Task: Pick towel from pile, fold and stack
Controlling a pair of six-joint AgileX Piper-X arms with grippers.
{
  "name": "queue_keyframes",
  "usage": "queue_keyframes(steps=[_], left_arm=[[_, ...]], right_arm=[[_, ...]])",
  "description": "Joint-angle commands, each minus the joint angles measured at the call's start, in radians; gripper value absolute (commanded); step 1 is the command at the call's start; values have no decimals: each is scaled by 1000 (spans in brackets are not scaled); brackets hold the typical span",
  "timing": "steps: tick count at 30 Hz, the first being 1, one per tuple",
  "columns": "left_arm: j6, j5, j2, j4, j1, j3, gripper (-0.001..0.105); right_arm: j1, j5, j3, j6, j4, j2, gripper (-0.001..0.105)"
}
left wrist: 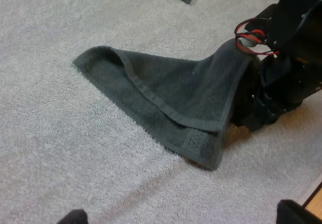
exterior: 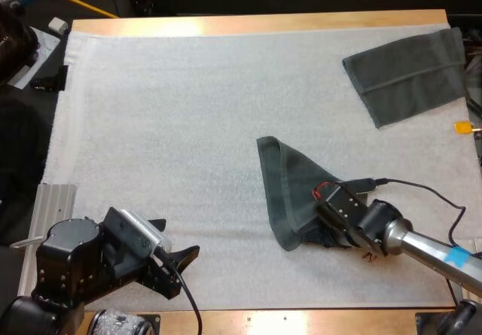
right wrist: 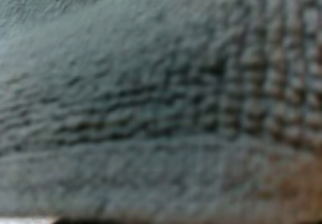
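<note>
1. At the near left corner of the mat [exterior: 188, 124], the left gripper [exterior: 175, 239] was held with its fingers apart, closed on nothing.
2. Toward the near edge, right of the middle, the towel [exterior: 282, 192] was seen half raised. One corner lay flat on the mat, and the other end was draped over the right gripper [exterior: 337, 213].
3. Whether that gripper was clamped on the cloth could not be told, since it was buried under it.
4. The towel was judged light, soft and limp, likely to sag and bunch. A hold at a hemmed corner was judged best.
5. At the far right corner, a folded towel [exterior: 407, 75] lay flat.
</note>
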Motion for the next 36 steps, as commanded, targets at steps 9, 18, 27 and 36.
queue_keyframes(steps=[9, 18, 27, 36], left_arm=[[1, 12, 8, 2, -4, -5, 71], [-1, 10, 8, 3, -4, -6, 70], [1, 11, 10, 4, -3, -7, 70], [1, 14, 7, -8, -2, -7, 70]], right_arm=[[-24, 57, -9, 7, -15, 11, 1], [-17, 94, -52, -52, -5, -49, 0], [-34, 248, -253, -243, -6, -43, 0], [-46, 115, -236, -207, 142, 22, 1]])
